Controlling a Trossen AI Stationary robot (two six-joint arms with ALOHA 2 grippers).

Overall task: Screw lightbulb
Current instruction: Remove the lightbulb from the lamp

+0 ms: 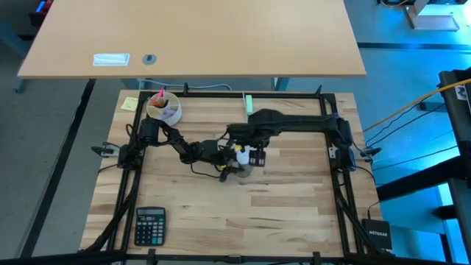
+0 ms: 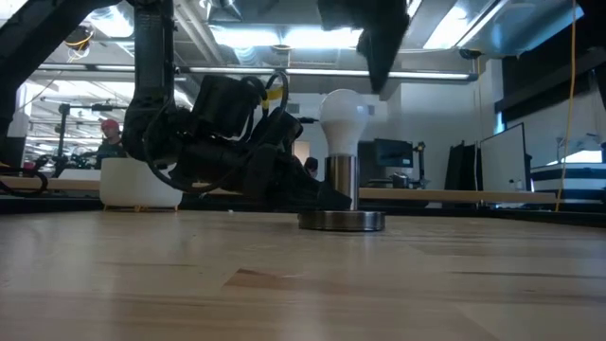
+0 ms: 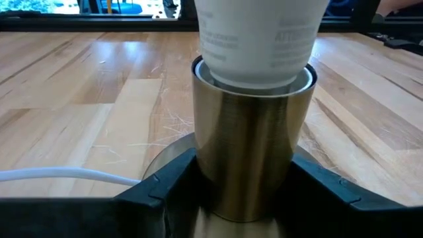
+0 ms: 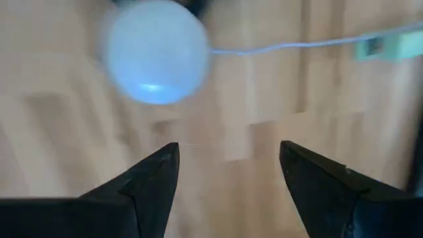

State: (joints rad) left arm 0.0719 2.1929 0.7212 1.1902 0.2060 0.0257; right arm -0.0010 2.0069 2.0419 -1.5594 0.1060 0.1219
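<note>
The white lightbulb (image 2: 343, 118) stands upright with its base down in the brass-grey socket tube (image 3: 244, 152), which rises from a round metal base disc (image 2: 341, 220) on the table's middle. It also shows from above in the right wrist view (image 4: 155, 49). My left gripper (image 2: 284, 185) lies low on the table, left of the socket, and is shut on the tube. My right gripper (image 4: 228, 153) is open and empty, above the bulb and a little off to its side; its fingers (image 2: 383, 47) hang clear of the bulb's top. My left gripper pinches the socket tube's lower part (image 3: 198, 165) between its two fingers (image 3: 165, 188), one on each side. The fingers come in level along the table, from its left side. The socket stands upright on its base disc, which rests on the table.
A thin white cord (image 3: 66, 175) runs from the socket to the pale green plug block (image 1: 249, 103) at the far edge. A white cup with pens (image 1: 163, 108) and a yellow note (image 1: 130, 104) sit far left. A calculator (image 1: 150, 224) lies near left.
</note>
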